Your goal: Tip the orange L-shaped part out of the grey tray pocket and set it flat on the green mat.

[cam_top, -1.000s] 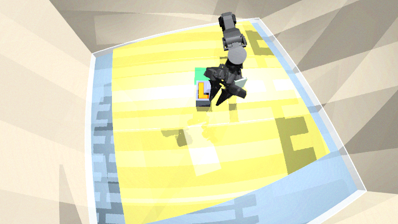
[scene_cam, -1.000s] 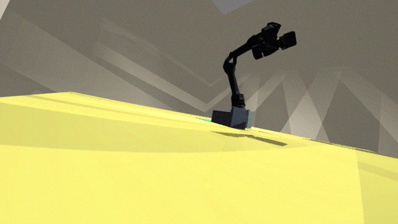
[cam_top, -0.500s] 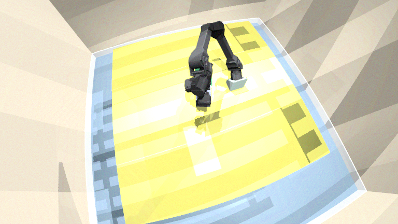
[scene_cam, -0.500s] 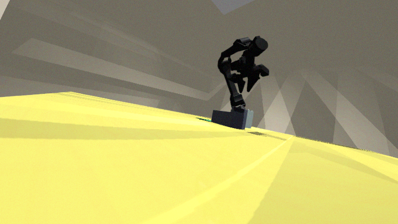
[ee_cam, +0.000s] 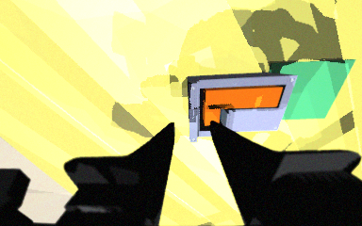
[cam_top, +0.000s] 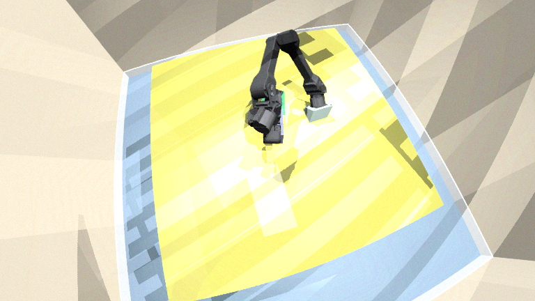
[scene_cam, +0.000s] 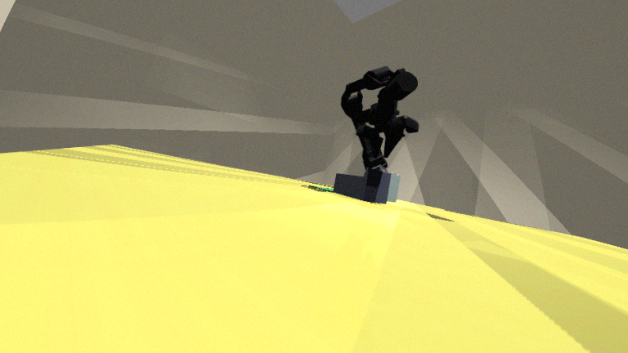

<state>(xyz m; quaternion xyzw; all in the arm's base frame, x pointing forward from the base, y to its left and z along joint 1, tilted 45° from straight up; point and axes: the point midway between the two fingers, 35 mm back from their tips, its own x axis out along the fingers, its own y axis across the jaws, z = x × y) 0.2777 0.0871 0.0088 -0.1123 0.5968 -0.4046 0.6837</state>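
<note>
Nearest, counted one pair of jaws, standing partway apart with nothing between; made out two black fingers [cam_top: 272,136] [scene_cam: 395,138], one tip overlapping the short leg of the L in the wrist view. Couldn't tell about contact. Beyond, found one orange part [cam_top: 278,127] [ee_cam: 245,96], lying in the single pocket of one grey tray [cam_top: 282,124] [scene_cam: 347,185] [ee_cam: 255,121], with four pale dots near the corners. Saw one green mat [cam_top: 283,102] [scene_cam: 327,189] [ee_cam: 316,89] just beside it. Farther off, noted one black arm [cam_top: 269,59] [scene_cam: 352,105], bent over one yellow bench [cam_top: 221,242] [scene_cam: 185,261] [ee_cam: 42,94].
</note>
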